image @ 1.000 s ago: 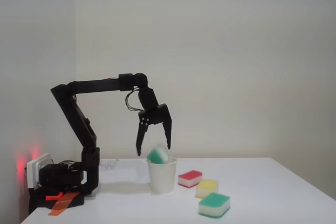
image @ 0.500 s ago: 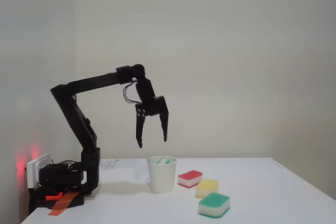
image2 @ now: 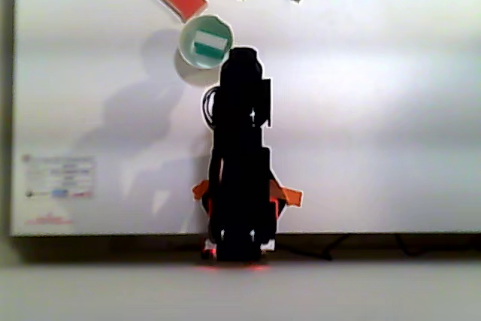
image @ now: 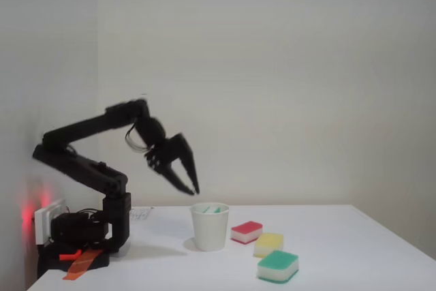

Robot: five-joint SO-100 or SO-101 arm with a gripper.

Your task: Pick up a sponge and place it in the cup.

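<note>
The white paper cup [image: 210,231] stands on the white table, and a green-and-white sponge [image: 212,208] lies inside it, just showing at the rim. From above, that sponge [image2: 210,43] sits within the cup's rim [image2: 184,37]. My gripper [image: 193,191] hangs a little above and to the left of the cup in the fixed view. Its fingers point down and to the right, the tips together with nothing between them. A second green sponge [image: 278,265] lies on the table at the front right.
A red-topped sponge [image: 246,231] and a pale yellow sponge [image: 269,243] lie right of the cup. The arm's base [image: 82,233] with orange tape sits at the table's left end, beside a red-lit box. A paper label [image2: 58,178] is stuck near the table's edge.
The green sponge dropped from the cup's rim down inside it. The arm folded back to the left and lowered, and the wide-open fingers came together.
</note>
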